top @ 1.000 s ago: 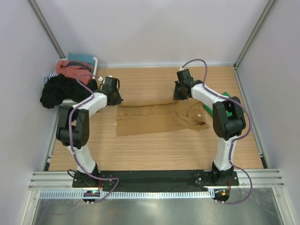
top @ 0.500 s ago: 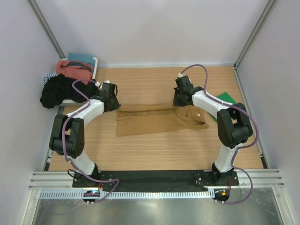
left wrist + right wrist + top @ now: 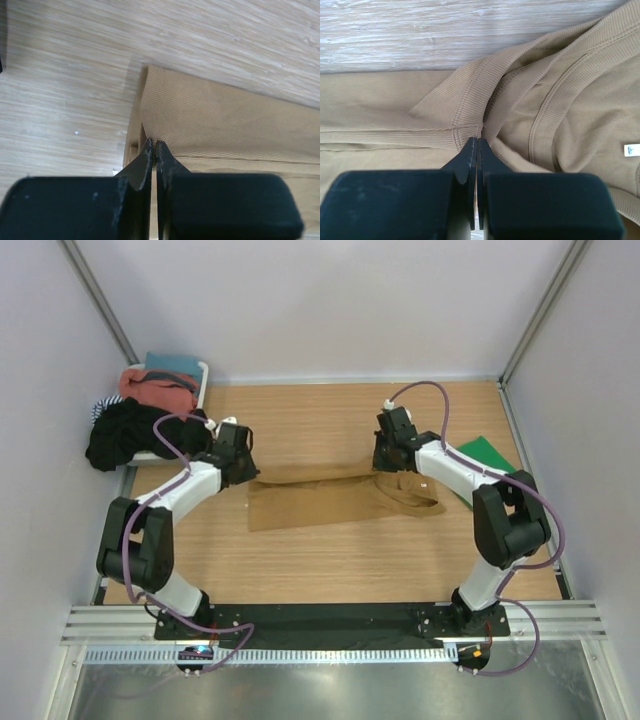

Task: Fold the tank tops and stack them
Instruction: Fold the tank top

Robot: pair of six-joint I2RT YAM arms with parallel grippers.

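As viewed from above, shows the tan tank top [image 3: 320, 495] lying on the wooden table [image 3: 330, 570] between the two arms, long axis running left to right. Puts the hem end at the left and the scooped neck and straps at the right. Shows the far long edge raised into a fold between the two grips.

Finds the left gripper [image 3: 154, 146] closed tight on the far hem corner, with ribbed cloth nipped between the fingertips [image 3: 142, 165]. Finds the right gripper [image 3: 477, 142] likewise closed, pinching a seam fold beside the armhole.

Places the green tank top [image 3: 488, 453] near the right table edge, largely hidden behind the right arm [image 3: 500, 510], so leaves its shape and heading undecided. Cuts off the white label [image 3: 631, 150] at the frame edge, its print unreadable.
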